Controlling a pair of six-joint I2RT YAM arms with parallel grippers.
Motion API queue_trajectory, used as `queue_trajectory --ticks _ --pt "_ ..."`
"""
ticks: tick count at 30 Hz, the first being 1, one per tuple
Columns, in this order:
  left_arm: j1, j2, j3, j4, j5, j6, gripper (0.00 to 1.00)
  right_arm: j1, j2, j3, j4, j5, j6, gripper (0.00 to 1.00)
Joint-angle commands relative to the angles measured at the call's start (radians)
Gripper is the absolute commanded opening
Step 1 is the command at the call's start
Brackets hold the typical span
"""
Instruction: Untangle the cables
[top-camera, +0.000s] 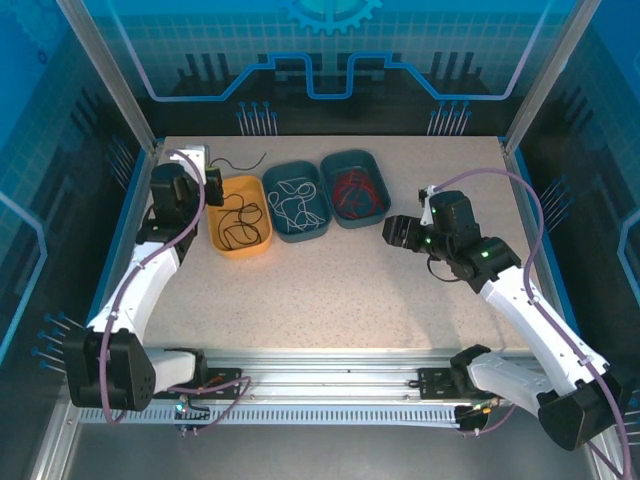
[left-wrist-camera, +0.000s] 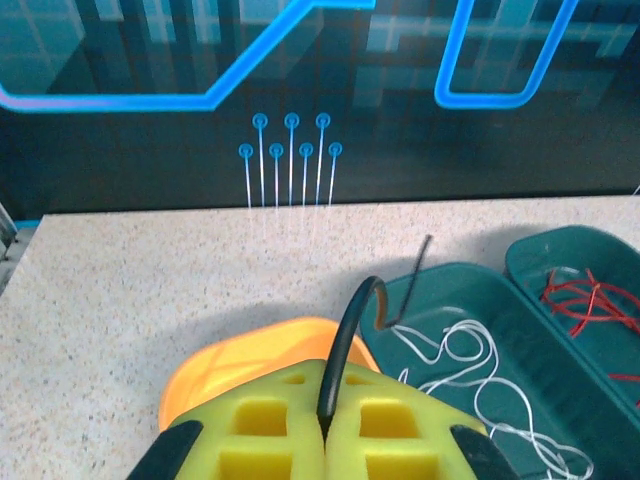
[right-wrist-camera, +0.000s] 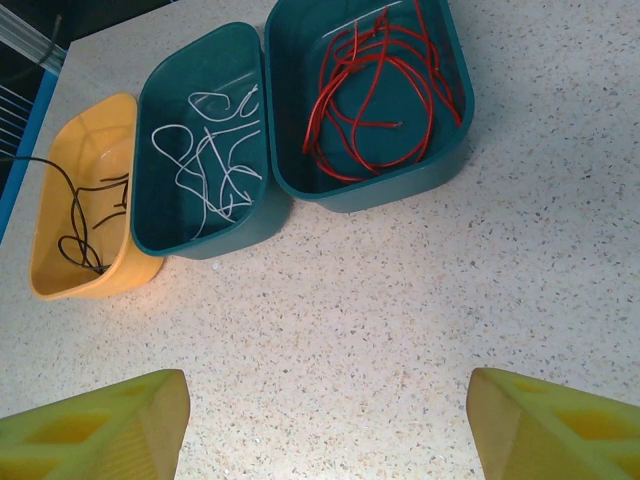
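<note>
Left wrist view, nearest: left gripper (left-wrist-camera: 325, 420) has its fingers pressed together, clamped on the black cable (left-wrist-camera: 338, 350). The cable rises from the seam, arches over and ends in a free tip. The top view is too small to show this grip.

Right wrist view: right gripper (right-wrist-camera: 325, 430) has its fingers wide apart with nothing between them, and bare table (right-wrist-camera: 400, 320) below.

Farther out, three trays sit side by side:
- The orange tray (right-wrist-camera: 95, 125) holds loose loops of the black cable.
- The middle teal tray (right-wrist-camera: 230, 230) holds the white cable (right-wrist-camera: 205, 160).
- The right teal tray (right-wrist-camera: 400, 190) holds the red cable (right-wrist-camera: 320, 120).

The top view adds a black strand past the orange tray's far rim, close to the left gripper. It's the held cable's end and hangs above the table.

Cut off: the left wrist view hides most of the orange tray under the fingers and crops both teal trays at the right edge. The right wrist view crops its own fingers at the bottom. The white tangle's ends are hard to trace.
</note>
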Motion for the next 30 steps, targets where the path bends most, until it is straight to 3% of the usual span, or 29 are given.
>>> queue_trajectory --ticks 1,11,20,30 --pt "0.006 0.003 -0.044 0.056 -0.015 0.001 0.00 -0.009 -0.005 -0.004 0.012 -0.006 0.001 0.73" --pt "0.007 -0.020 -0.142 0.005 -0.152 -0.011 0.00 -0.009 -0.011 -0.020 0.015 -0.002 0.006 0.73" --pt "0.006 -0.023 -0.167 -0.109 -0.192 -0.092 0.00 -0.009 -0.009 -0.029 0.026 -0.001 0.014 0.73" --pt "-0.041 0.093 -0.112 -0.177 -0.237 -0.123 0.00 -0.011 -0.004 -0.034 0.024 0.009 0.013 0.73"
